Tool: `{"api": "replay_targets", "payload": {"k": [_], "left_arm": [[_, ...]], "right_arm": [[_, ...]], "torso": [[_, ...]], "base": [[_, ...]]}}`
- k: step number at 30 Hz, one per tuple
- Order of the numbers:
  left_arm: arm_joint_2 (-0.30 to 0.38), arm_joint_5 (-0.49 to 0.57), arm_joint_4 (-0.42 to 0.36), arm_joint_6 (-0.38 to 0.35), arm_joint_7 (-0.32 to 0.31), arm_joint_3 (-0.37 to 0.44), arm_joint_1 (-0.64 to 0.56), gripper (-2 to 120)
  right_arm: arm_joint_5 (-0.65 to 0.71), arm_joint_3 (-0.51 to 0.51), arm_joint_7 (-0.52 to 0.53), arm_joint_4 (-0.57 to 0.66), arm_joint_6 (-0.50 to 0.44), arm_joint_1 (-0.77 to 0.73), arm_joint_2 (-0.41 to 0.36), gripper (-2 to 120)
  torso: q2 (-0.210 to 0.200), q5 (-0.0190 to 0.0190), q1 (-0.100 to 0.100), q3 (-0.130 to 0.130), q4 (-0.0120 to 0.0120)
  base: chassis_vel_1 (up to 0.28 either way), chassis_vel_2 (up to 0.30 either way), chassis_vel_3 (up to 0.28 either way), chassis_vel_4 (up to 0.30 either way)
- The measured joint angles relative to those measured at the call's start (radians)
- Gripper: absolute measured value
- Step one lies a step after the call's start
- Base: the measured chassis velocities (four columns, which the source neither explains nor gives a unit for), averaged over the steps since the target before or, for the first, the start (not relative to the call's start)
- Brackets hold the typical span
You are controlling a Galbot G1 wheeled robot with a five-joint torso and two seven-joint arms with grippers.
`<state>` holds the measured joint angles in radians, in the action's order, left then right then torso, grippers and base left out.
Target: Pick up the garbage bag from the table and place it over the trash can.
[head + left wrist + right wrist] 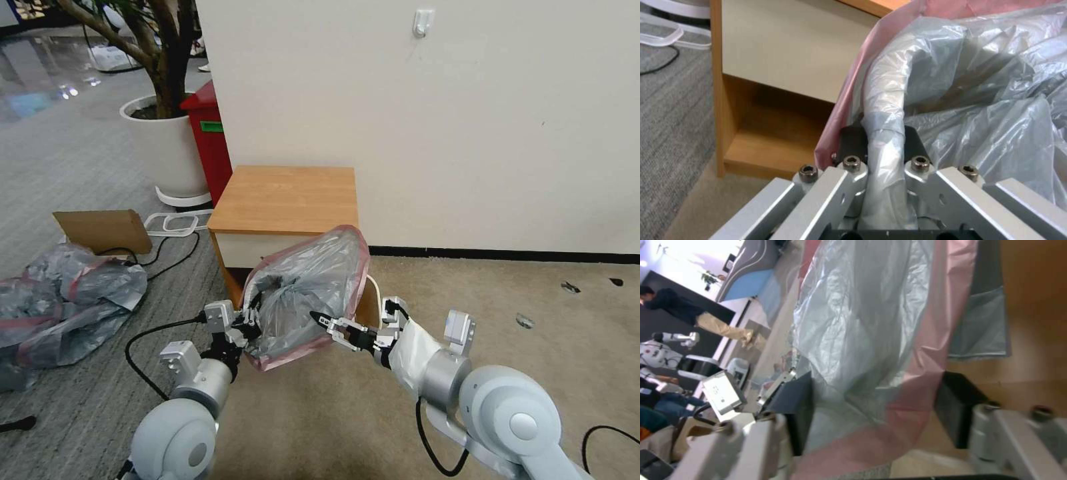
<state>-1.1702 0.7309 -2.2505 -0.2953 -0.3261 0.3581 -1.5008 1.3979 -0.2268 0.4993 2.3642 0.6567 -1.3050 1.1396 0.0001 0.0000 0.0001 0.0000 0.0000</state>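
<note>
From the head view we see the garbage bag (pixel 313 287) stretched open in front of the table (pixel 287 197), low before its white drawer front, with its pink-red rim band forming a wide loop. Our left gripper (pixel 248 327) is at the bag's left edge and our right gripper (pixel 327 322) reaches in from the right, its dark fingertip lying against the grey plastic. The table top is bare wood. A heap of grey bags (pixel 63 303) lies on the carpet well off to our left, beside a cardboard piece (pixel 103 230), and a red bin (pixel 210 137) stands behind the table next to a white planter (pixel 163 150).

In the left wrist view the left gripper (pixel 885 156) is clamped on the trash can's rolled rim (pixel 889 100), which runs between its black pads under a layer of bag film; the pink band (pixel 853 93) hangs just beside, with the table's drawer front (pixel 786 50) and lower shelf (pixel 760 146) behind.

In the right wrist view the right gripper (pixel 876 406) has its black pads (pixel 795 406) standing apart, with grey film and pink band (pixel 933 340) draped between them, not pinched.
</note>
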Motion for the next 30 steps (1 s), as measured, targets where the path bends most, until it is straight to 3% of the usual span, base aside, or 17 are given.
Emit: {"api": "replay_targets", "payload": {"k": [2, 4, 17, 30], "left_arm": [[-0.001, 0.003, 0.002, -0.001, -0.002, 0.000, 0.001, 5], [-0.003, 0.015, 0.006, -0.005, -0.008, -0.002, 0.003, 5], [-0.010, 0.028, 0.030, -0.009, -0.017, -0.008, 0.021, 5], [-0.022, 0.093, 0.063, -0.030, -0.048, 0.004, 0.062, 5]], "right_arm": [[-0.012, 0.002, -0.003, 0.000, -0.003, -0.002, 0.000, 55], [-0.045, 0.007, -0.011, 0.000, -0.013, -0.007, -0.001, 43], [-0.085, 0.011, -0.026, 0.008, -0.019, -0.013, -0.016, 0], [-0.074, -0.013, -0.026, 0.063, -0.025, -0.042, -0.087, 0]], "torso": [[0.000, 0.0000, 0.000, 0.000, 0.0000], [0.000, 0.0000, 0.000, 0.000, 0.0000], [0.000, 0.0000, 0.000, 0.000, 0.0000], [0.000, 0.0000, 0.000, 0.000, 0.0000]], "base": [[0.000, 0.000, 0.000, 0.000], [0.000, 0.000, 0.000, 0.000], [0.000, 0.000, 0.000, 0.000], [0.000, 0.000, 0.000, 0.000]]}}
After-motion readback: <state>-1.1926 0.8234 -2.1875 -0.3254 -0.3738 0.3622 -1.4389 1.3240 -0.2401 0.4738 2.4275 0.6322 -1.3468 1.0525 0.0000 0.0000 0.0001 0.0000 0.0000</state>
